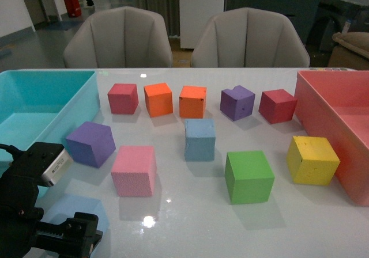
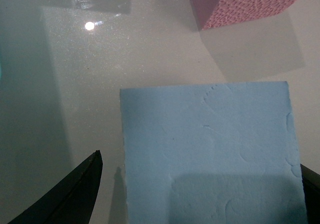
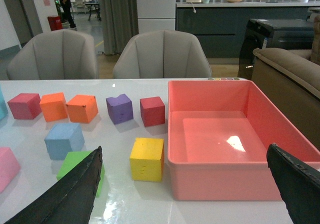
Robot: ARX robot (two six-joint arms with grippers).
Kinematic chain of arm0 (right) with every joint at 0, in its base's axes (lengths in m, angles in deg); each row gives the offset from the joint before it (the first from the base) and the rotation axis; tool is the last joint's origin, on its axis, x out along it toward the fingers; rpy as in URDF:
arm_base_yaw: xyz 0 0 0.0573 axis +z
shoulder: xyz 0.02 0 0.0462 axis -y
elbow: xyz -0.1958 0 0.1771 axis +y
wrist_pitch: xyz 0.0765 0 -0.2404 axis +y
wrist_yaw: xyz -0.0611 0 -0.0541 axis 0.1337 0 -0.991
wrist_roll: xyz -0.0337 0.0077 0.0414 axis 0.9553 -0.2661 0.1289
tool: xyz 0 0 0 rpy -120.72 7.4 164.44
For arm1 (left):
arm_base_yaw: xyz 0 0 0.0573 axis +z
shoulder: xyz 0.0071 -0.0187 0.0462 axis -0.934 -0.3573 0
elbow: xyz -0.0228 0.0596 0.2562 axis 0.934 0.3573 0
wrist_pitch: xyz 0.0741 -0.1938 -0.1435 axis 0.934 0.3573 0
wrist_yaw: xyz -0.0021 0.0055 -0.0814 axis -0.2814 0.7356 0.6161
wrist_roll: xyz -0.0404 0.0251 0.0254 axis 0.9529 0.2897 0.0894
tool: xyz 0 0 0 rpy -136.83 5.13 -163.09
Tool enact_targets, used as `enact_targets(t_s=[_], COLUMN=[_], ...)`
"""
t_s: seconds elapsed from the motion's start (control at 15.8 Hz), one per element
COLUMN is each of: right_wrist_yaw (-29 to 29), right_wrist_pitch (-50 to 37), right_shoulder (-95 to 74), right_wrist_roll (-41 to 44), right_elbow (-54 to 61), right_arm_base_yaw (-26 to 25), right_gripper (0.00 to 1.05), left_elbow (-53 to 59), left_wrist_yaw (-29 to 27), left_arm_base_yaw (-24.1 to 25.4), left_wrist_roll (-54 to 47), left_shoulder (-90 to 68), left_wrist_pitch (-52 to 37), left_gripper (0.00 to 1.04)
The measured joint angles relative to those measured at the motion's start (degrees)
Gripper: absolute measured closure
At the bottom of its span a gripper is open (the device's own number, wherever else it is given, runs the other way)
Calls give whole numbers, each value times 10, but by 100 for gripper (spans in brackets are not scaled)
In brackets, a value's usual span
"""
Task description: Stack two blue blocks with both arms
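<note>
At the left, our left pincer (image 2: 200, 160) stands open astride the near blue block (image 2: 210, 134), with one finger beside each side face and neither clearly touching. The block sits flat on the tabletop (image 2: 75, 84), near the pink cube (image 2: 240, 4). Being a cube, it has no long axis, and its faces lie nearly square to the jaws. The second blue block (image 1: 200, 139) rests mid-tabletop, further on and to the right. Our right pincer (image 3: 183, 149) is open and empty, well apart from it.
</note>
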Motion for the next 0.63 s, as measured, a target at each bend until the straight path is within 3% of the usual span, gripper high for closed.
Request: enact_targets(t_s=[0.06,0.19,0.32,0.63], right_wrist_yaw=[0,0,0,0], right_wrist_pitch=[0,0,0,0], right_shoulder=[0,0,0,0], right_wrist_roll=[0,0,0,0], right_elbow=[0,0,0,0], right_arm_base_yaw=[0,0,0,0], right_gripper=[6,6,6,6], left_elbow=[-1,-1,-1,-116], left_wrist_yaw=[-3,-16,-16,-40], left_arm_base_yaw=[-4,-18,-34,-104], left_wrist_roll=[-1,-9,-10,-25], left_shoulder=[-1,11,58,101], left_wrist_pitch=[0,15,35,126], left_gripper=[7,34,48,56])
